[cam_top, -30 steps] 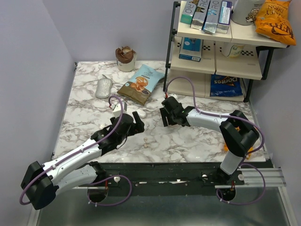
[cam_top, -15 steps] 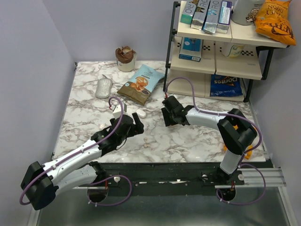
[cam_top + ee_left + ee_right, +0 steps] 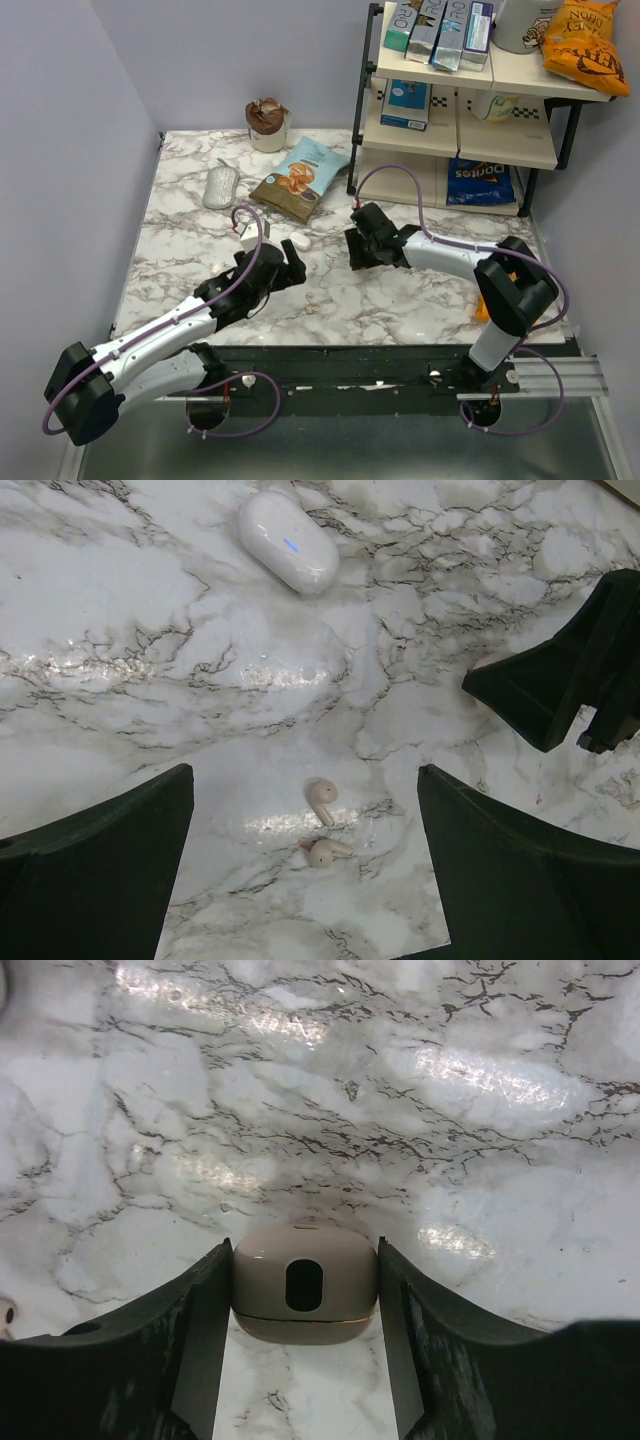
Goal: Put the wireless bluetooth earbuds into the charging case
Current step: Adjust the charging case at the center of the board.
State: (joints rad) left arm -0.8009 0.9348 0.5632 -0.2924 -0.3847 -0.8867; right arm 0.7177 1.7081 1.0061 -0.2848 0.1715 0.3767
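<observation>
My left gripper (image 3: 305,772) is spread as wide as it goes and has hold of nothing; in its wrist view my two dark fingers (image 3: 100,870) fill the lower left and lower right corners, over the marble table (image 3: 120,600). The two earbuds (image 3: 322,800) lie on the marble in the lower middle of that frame, between my fingers, close together but not touching each other, and I touch neither. A white rounded object lies on the table at the top of the same frame, left of centre, well apart from the earbuds, with a small blue light on its upper face. In the overhead view it sits near mid-frame between my two hands, just beyond my left fingertips. My right gripper (image 3: 305,1250), right of centre in that view, is partly closed around the beige rounded charging case with a dark oval slot, my fingers pressed against both its sides at the bottom middle of the right wrist frame; whether it rests on the marble or is lifted I cannot tell
</observation>
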